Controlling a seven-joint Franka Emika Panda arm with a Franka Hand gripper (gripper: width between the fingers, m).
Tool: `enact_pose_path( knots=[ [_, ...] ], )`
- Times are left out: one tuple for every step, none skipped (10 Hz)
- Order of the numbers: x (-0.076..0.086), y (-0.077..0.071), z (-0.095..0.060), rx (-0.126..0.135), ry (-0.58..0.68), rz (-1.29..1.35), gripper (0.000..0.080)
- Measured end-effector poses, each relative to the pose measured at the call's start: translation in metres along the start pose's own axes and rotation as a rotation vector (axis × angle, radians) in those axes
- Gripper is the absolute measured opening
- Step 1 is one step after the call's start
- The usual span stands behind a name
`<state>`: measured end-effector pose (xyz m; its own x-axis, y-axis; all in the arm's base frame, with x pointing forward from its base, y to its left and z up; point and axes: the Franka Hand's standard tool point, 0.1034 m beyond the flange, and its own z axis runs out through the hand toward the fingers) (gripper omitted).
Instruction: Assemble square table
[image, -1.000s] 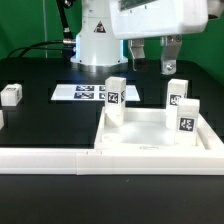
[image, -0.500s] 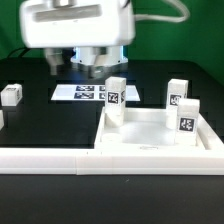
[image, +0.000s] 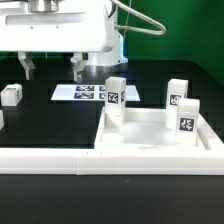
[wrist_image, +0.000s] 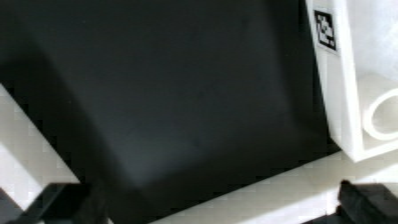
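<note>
A black table (image: 60, 125) fills the scene, with a green backdrop at the far edges in the exterior view. Nearest the camera, a long white L-shaped rail (image: 50, 160) runs along the front of the table and turns up beside the square table top (image: 150, 140), the large white tray-like piece sitting toward the exterior view's right. Three white tagged legs stand upright at its corners: one at the near right corner (image: 186, 118), one at the far left corner (image: 116, 97) and one at the far right corner (image: 177, 94). It is hard to tell from this angle whether each is seated in its socket or only standing there.

Further back, on the exterior view's left, a loose leg (image: 11, 95) lies on the table, well apart from the top. Beyond the tray, the marker board (image: 80, 92) lies flat on the table.

Above the board and the left half of the table hangs the gripper (image: 50, 67), its two dark fingers spread wide apart with nothing between them. The wrist view shows mostly bare black table, a finger (wrist_image: 368, 195) in each lower corner, and a white part with a round socket (wrist_image: 377, 118) at one edge.
</note>
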<state>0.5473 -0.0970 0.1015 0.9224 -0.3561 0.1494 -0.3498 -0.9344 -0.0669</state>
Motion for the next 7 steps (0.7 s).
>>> enact_pose_path(
  knots=[
    [0.0,0.001,0.0,-0.001,0.0,-0.05,0.0649],
    [-0.001,0.006,0.001,-0.009,-0.003,-0.19,0.0649],
    [-0.017,0.031,0.005,-0.013,-0.057,-0.296,0.0649],
    [-0.033,0.068,0.008,-0.037,-0.119,-0.373,0.0649],
    [-0.042,0.097,0.009,-0.071,-0.145,-0.448,0.0649],
    [-0.045,0.118,0.007,-0.107,-0.141,-0.494,0.0649],
    [-0.052,0.129,0.009,-0.124,-0.136,-0.507,0.0649]
  ],
)
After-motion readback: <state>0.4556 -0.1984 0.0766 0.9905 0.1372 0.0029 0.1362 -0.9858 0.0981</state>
